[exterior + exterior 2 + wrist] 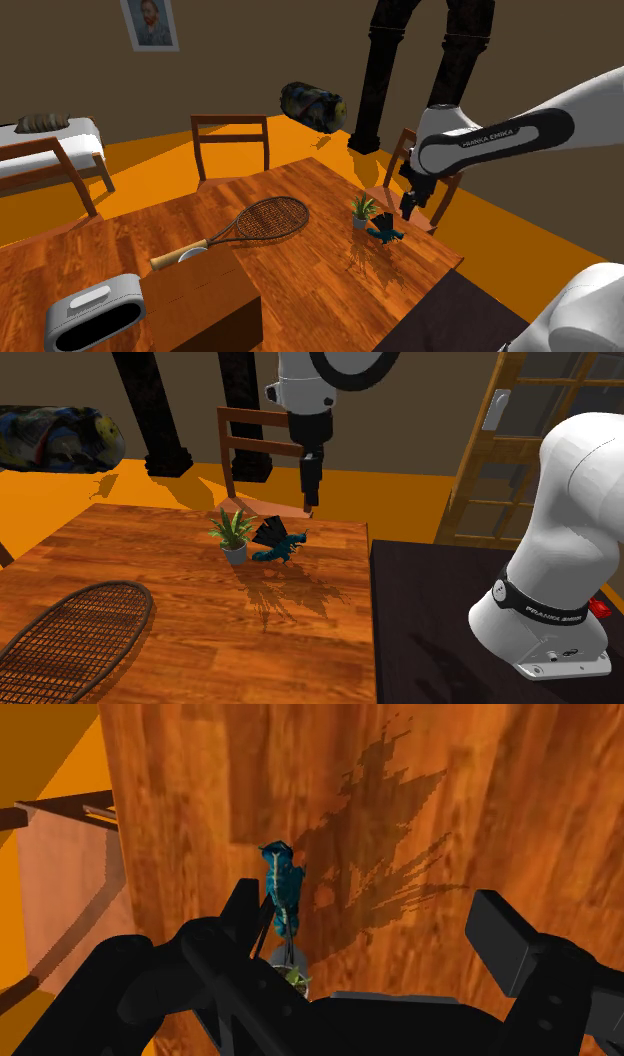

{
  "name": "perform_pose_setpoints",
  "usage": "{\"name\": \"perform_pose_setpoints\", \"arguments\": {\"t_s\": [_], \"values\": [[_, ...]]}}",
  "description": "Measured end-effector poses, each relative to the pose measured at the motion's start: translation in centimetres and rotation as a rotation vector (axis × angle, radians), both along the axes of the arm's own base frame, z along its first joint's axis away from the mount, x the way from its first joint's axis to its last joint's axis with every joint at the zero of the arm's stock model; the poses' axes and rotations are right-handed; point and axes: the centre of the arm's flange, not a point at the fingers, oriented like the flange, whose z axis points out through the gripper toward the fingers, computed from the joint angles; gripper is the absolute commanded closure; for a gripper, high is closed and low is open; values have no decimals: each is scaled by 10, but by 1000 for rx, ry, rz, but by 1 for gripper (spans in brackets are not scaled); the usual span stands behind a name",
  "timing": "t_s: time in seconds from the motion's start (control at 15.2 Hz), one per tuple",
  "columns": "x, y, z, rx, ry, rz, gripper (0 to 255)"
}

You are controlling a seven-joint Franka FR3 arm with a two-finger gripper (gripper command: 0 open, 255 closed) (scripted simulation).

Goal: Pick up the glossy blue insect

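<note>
- In the shoulder view, we see the gripper (408, 211) hanging above the wooden table (300, 260) near its far corner. The blue insect (385, 234) lies on the tabletop just below it and a little toward the camera. A small potted plant (362, 210) stands just beside the insect. The insect sits near the table's edge, so we judge that a sideways nudge could push it toward the drop.
- In the second exterior view, the gripper (309, 502) hovers clear of the wood, and the insect (278, 542) rests to that view's lower left of it. Its dark wings nearly touch the plant (232, 535). If the descent is not shifted over first, we expect a finger to brush the leaves or tip the pot.
- In the wrist view, the two fingers stand well apart with nothing between them held. The insect (282, 880) lies off-centre, close to one finger (243, 904) and far from the other. From here that near finger could land on the body or a wing. We think that would pin the insect or flick it away instead of straddling it. Its slick, thin shape may also slip out of a shallow pinch.
</note>
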Motion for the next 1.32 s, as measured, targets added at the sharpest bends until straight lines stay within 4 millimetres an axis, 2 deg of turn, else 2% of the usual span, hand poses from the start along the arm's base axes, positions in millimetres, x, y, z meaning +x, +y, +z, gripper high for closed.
{"name": "perform_pose_setpoints", "arguments": {"t_s": [0.79,0.92,1.32], "values": [[60,-60,-134,-6,2,7,0],[62,-67,-148,-6,2,7,0],[65,-69,-182,-7,2,8,0]]}}
